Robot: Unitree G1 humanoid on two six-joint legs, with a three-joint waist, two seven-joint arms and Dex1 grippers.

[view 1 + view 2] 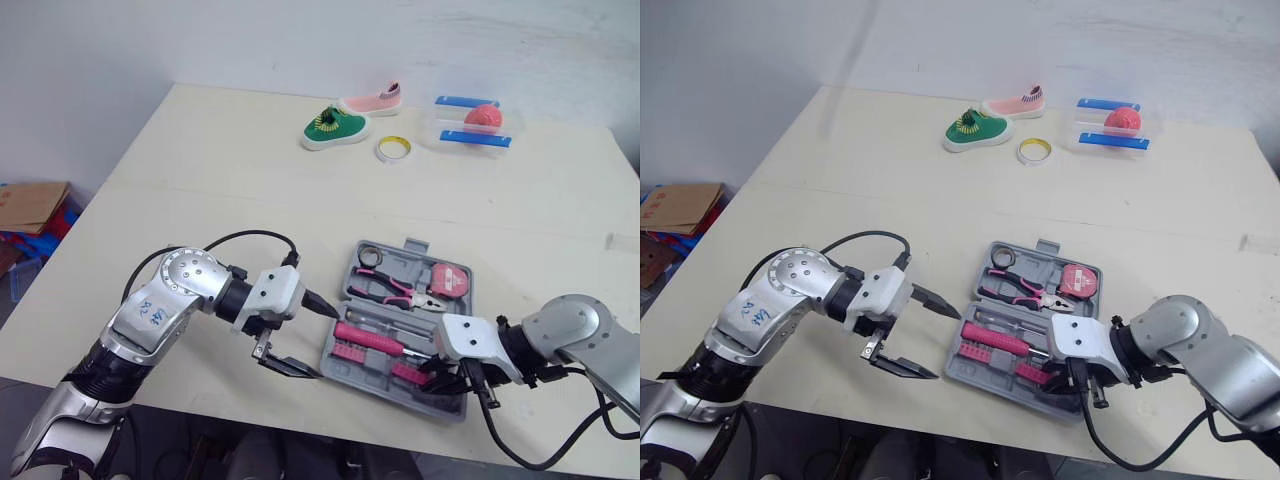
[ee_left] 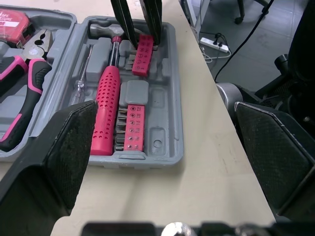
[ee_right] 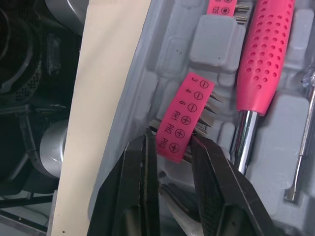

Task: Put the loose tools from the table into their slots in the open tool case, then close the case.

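Note:
The grey tool case (image 1: 342,318) lies open near the table's front edge. It holds a pink-handled hammer (image 1: 368,340), pink pliers (image 1: 395,290), a pink tape measure (image 1: 450,280) and a pink bit strip (image 2: 134,127). My right gripper (image 3: 172,147) is shut on a second pink bit strip (image 3: 181,123), held slanted over the case's moulded tray beside the hammer shaft. In the head view that gripper (image 1: 447,376) sits at the case's near right corner. My left gripper (image 1: 322,343) stands open just left of the case, with nothing between its fingers (image 2: 69,152).
At the far side of the table are a green shoe (image 1: 335,127), a pink shoe (image 1: 372,102), a tape roll (image 1: 394,149) and a clear container (image 1: 478,125) with a pink object. The table's front edge runs close below the case. A cardboard box (image 1: 30,205) lies on the floor at left.

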